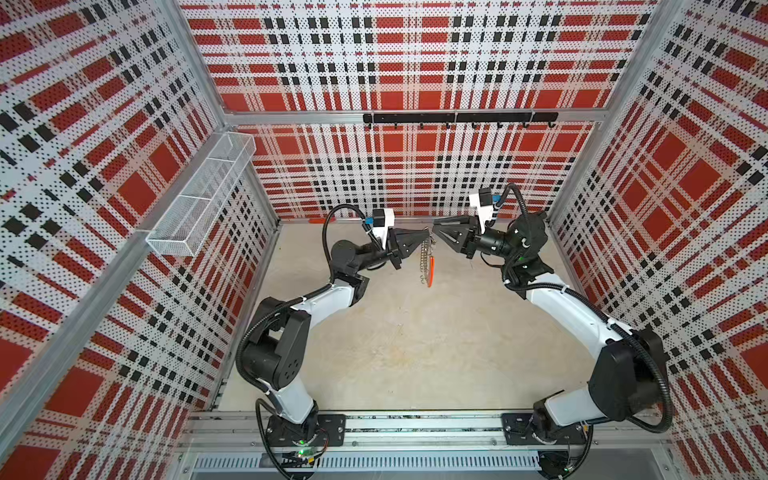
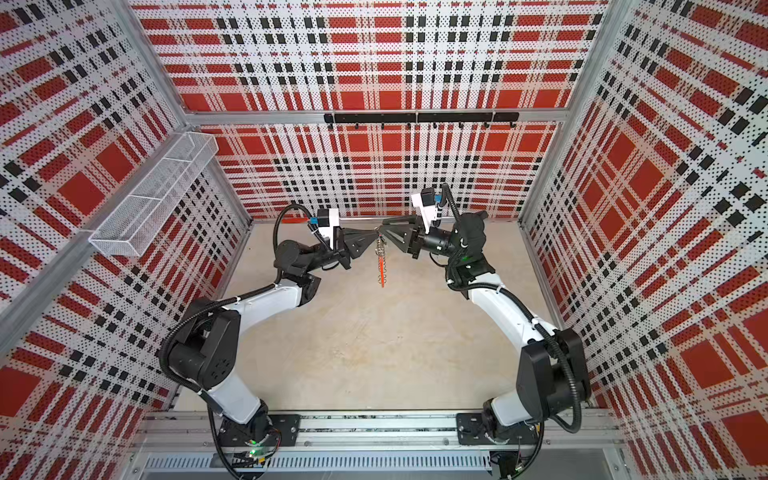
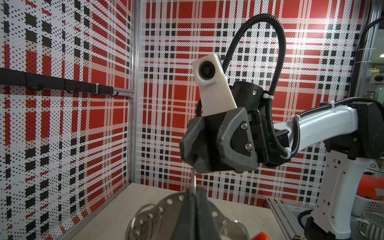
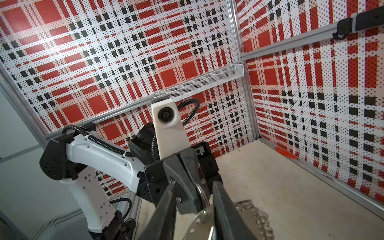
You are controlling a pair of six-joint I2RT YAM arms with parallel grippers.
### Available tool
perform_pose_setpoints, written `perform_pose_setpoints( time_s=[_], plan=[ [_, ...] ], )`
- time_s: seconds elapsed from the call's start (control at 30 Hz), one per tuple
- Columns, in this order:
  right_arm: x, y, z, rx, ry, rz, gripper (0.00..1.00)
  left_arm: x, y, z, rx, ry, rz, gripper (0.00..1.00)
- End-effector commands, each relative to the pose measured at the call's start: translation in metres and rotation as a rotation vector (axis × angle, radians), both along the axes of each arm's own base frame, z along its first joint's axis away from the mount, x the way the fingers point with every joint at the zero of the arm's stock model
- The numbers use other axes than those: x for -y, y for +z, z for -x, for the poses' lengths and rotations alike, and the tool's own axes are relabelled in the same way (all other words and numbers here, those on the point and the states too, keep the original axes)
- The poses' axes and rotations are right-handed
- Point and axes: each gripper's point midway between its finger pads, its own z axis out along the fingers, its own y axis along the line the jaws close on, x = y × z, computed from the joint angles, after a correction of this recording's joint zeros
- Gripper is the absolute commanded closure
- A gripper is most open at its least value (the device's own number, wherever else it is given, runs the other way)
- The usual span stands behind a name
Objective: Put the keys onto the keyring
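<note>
Left gripper [image 1: 427, 240] over the rear middle of the beige table [image 1: 415, 357], fingers [image 3: 185, 220] pressed together, pinching a thin wire clip at the top rim of the keyring [image 1: 425, 262]: a large flat pale silver metal ring with holes along its rim, many small silver wire clips [image 1: 423, 254] and one orange-red arc segment [image 1: 432, 270]. Hangs straight down from that pinch, over the table, edge-on in both top views. Shows in the left wrist view as a pale perforated plate, face-on behind the fingers. Right gripper [image 1: 437, 230] tip to tip with the left gripper, just beside it; fingers [image 4: 164, 207] spread, with the keyring's rim and a thin silver wire loop [image 4: 202, 193] in the gap between them. Cannot tell whether either right finger touches the rim or the loop. Key and its tag not distinguishable in any view. Small orange-red strip [image 1: 316, 220] flat on the table at the foot of the back wall, well apart from both grippers. White wire-mesh basket [image 1: 199, 199] mounted on the left wall; black hook rail [image 1: 457, 118] along the back wall.
</note>
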Motion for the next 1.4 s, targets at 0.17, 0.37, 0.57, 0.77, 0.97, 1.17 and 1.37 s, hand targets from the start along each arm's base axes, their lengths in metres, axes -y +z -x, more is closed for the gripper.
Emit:
perform_pose_setpoints(
  time_s=[0.17,0.37,0.57,0.77,0.97,1.17,1.37],
  plan=[
    [-0.001,-0.005,0.0,0.002,0.03,-0.012,0.7,0.001,0.02,0.011,0.062,-0.019,0.034,1.0],
    [-0.002,-0.008,-0.001,-0.007,0.04,-0.011,0.72,0.004,0.022,0.012,0.064,-0.032,0.034,1.0],
    [-0.004,-0.01,-0.001,-0.011,0.045,-0.009,0.74,0.005,0.024,0.012,0.068,-0.035,0.036,1.0],
    [-0.004,-0.012,-0.001,-0.014,0.048,-0.008,0.83,0.005,0.025,0.012,0.064,-0.038,0.038,1.0],
    [-0.004,-0.009,0.0,-0.004,0.05,-0.013,0.9,0.006,0.025,0.012,0.064,-0.045,0.038,1.0],
    [-0.003,-0.002,0.001,0.017,0.04,-0.013,1.0,0.006,0.023,0.011,0.06,-0.05,0.032,1.0],
    [-0.002,-0.003,-0.002,0.05,0.003,0.027,1.0,0.004,0.016,0.007,0.045,-0.046,0.021,1.0]
  ],
)
